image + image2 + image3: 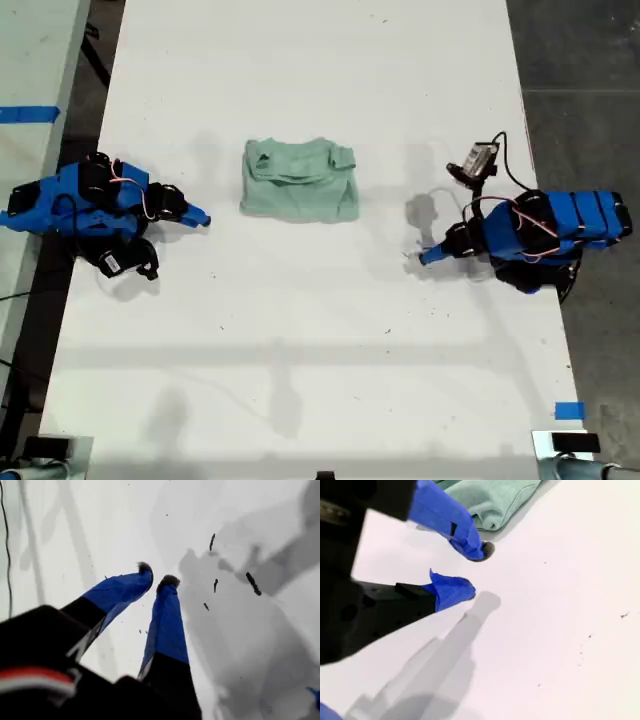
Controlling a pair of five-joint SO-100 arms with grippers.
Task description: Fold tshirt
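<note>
Folded tshirt [300, 180] on table [300, 380] — my first gripper [156, 576] and second gripper [476, 570] both parted, empty.

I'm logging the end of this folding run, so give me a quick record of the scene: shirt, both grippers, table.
tshirt: mint green, folded into a compact rectangle, lying flat near the table's middle in the exterior view
my first gripper: fingers only slightly apart, holding nothing, over bare table
my second gripper: fingers open, holding nothing, close to the tshirt's edge but not touching it
arms: one at each side of the tshirt in the exterior view, both clear of the cloth
table: white
fold state: looks finished
</note>
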